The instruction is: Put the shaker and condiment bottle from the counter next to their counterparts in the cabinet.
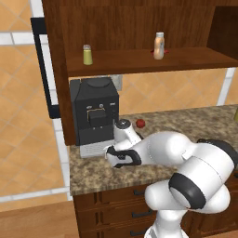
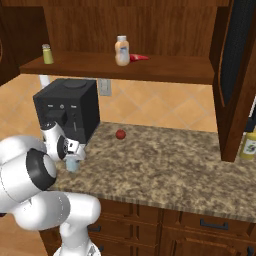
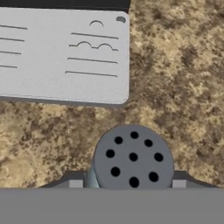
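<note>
Shaker: stands upright on the bench just in front of the coffee machine, near the bench's left end. Pale blue body shows in the right base view; the hand view looks straight down on its grey perforated cap.

Tool: poised directly above the shaker, pointing down. One fingertip sits left of the cap and the other right of it, so the fingers straddle the cap. Whether they are touching the body yet, cannot tell.

Why this pose: a top-down approach looks chosen to keep the arm off the coffee machine's drip tray, which lies close behind the shaker.

Condiment bottle: one on the cabinet shelf, upright, touching or just beside the red item. That half is not done: the one to move is still at the counter's right end.

Yellow-green shaker: left part of the same shelf, with bare board beside it; likely the drop spot for the blue one.

Other: small red round object on the bench, well apart from the shaker.

Step in hand, as judged: closing on the shaker before lifting.
</note>
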